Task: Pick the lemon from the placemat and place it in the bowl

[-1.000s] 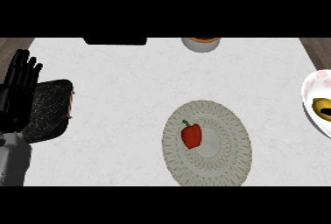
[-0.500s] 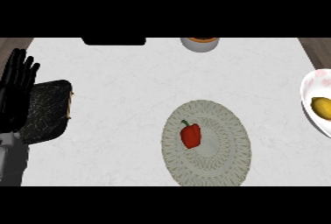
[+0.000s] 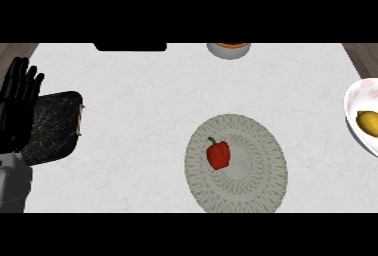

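Lemon [image 3: 368, 121] sits inside the white bowl [image 3: 354, 105] at the counter's right edge, yellow against the pale, pink-flecked interior, with part of both cut off by the frame. Judged from that position, the task's placing step looks complete: the fruit is no longer on the placemat [image 3: 255, 192] and rests low in the bowl's hollow, where the curved wall keeps it from rolling out.

The round woven placemat lies near the counter's centre, well apart from the bowl, and carries only 1 red bell pepper [image 3: 218, 154], stem pointing up and left. The pepper is not the task's thing and lies left of the mat's middle.

At the far left, the robot's left hand [image 3: 18, 107] is raised at rest, fingers straight and spread, holding nothing; it overlaps a dark speckled tray [image 3: 55, 127] lying beside it. The right hand shows nowhere in this view, so its state goes unreported.

Along the counter's far edge stand a small grey cup with an orange rim [image 3: 229, 49] and a flat black object [image 3: 131, 47], both well clear of the mat.
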Controlling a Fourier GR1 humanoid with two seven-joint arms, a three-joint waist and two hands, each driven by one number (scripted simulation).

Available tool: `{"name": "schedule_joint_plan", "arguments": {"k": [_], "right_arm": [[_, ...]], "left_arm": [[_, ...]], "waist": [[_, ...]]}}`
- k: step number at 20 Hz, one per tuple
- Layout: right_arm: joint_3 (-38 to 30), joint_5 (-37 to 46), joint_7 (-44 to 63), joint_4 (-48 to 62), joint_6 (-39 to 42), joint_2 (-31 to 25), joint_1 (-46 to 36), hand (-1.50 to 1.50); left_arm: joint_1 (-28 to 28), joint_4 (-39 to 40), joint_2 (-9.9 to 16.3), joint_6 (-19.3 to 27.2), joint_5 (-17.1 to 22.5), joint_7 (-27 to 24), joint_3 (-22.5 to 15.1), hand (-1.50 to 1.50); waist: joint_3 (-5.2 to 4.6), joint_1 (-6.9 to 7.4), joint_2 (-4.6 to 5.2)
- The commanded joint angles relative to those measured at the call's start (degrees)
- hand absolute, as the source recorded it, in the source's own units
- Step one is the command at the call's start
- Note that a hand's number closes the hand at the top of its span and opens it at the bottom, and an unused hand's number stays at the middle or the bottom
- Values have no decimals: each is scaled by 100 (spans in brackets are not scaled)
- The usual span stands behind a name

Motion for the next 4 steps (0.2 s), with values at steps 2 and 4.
{"name": "schedule_joint_plan", "arguments": {"k": [2, 4], "right_arm": [[-325, -223, -521, 629, 715, -520, 513, -150], [-331, -212, -903, 708, 882, -433, 774, -150]], "left_arm": [[-74, -45, -24, 52, -43, 142, -66, 0], [38, 34, 88, -98, 60, -17, 81, 0]], "waist": [[18, -26, 0], [21, -30, -1]]}}
